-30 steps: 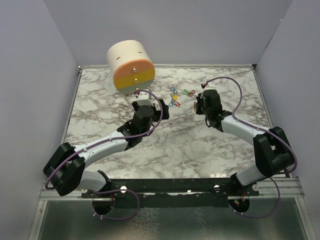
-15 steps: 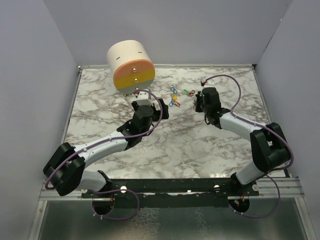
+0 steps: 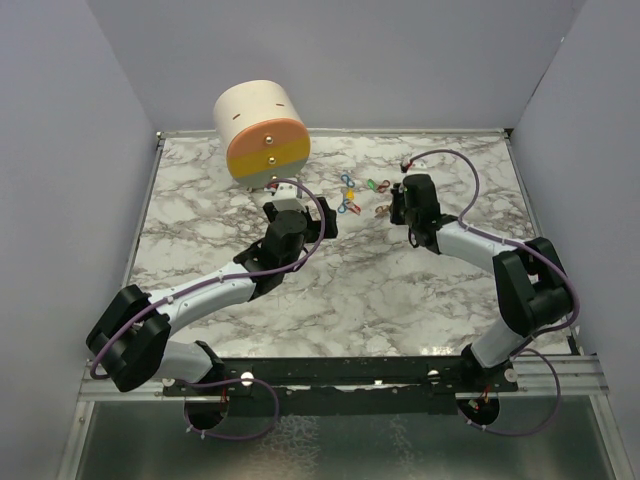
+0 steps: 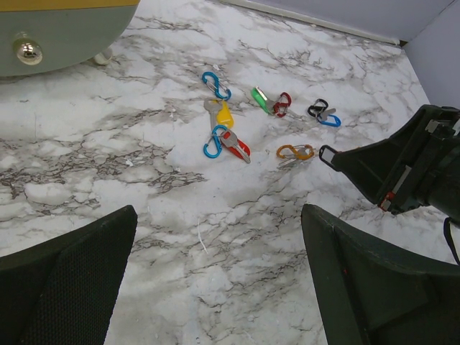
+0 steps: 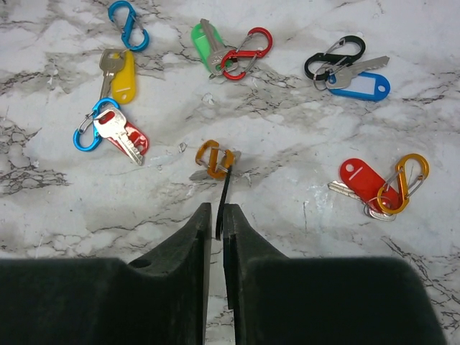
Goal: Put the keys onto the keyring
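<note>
Small keys and loop clips lie scattered on the marble table [image 3: 360, 290]. In the right wrist view I see a yellow key [image 5: 123, 83], a green key [image 5: 204, 37] in a red clip, a blue key [image 5: 361, 85] on a black clip, a red key [image 5: 132, 140] on a blue clip, and a red key [image 5: 361, 179] on an orange clip. My right gripper [image 5: 218, 215] is shut on a thin black key tag [image 5: 223, 198], seen edge-on, joined to a small orange clip [image 5: 215, 159]. My left gripper [image 4: 215, 287] is open and empty, short of the pile [image 4: 227, 140].
A cream drum with an orange, yellow and green face [image 3: 262, 135] lies at the back left, just behind the left gripper [image 3: 300, 215]. The right gripper [image 3: 397, 208] sits at the right edge of the pile. Purple walls close in the table.
The right gripper has shifted a little left and toward the pile. The small orange clip now shows beside its tip. The left arm has barely moved.
</note>
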Motion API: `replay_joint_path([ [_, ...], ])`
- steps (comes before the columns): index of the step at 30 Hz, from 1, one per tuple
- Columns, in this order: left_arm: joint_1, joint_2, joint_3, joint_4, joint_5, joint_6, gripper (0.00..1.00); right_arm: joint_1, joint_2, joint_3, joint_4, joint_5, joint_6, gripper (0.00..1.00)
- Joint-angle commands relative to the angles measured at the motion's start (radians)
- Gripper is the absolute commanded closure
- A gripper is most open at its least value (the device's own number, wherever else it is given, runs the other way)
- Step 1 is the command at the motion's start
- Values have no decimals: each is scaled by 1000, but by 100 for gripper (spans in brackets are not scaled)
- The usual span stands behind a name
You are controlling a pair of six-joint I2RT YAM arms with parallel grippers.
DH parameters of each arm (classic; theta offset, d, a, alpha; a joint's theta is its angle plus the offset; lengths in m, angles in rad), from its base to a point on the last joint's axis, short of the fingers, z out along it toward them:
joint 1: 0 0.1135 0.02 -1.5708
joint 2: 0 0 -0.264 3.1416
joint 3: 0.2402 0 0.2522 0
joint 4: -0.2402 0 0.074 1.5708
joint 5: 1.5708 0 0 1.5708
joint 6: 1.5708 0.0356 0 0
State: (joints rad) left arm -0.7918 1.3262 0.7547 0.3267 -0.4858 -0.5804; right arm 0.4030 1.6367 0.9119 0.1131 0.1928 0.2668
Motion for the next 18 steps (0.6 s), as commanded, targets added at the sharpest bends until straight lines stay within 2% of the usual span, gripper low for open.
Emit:
replay_joint_path([
  [1,5,-11,-3,6,-9,10,1,-9,1,13,10,-10,10,80],
  [4,5,-18,-3,2,-8,10,1,-9,-5,3,13,-7,15,63],
  [5,5,-20,-3,-1,-9,13,1,-9,-9,1,8,-5,16,60],
  [11,6,-33,11,-17,6,37,1,-10,-107,-48,-6,-23,29,52],
  [15,7,-32,49,-74,-1,45,1,-8,-238,-144,4,-104,41,49],
  [18,5,-50,43,-73,-1,42,1,3,-343,-212,-11,-176,83,39],
])
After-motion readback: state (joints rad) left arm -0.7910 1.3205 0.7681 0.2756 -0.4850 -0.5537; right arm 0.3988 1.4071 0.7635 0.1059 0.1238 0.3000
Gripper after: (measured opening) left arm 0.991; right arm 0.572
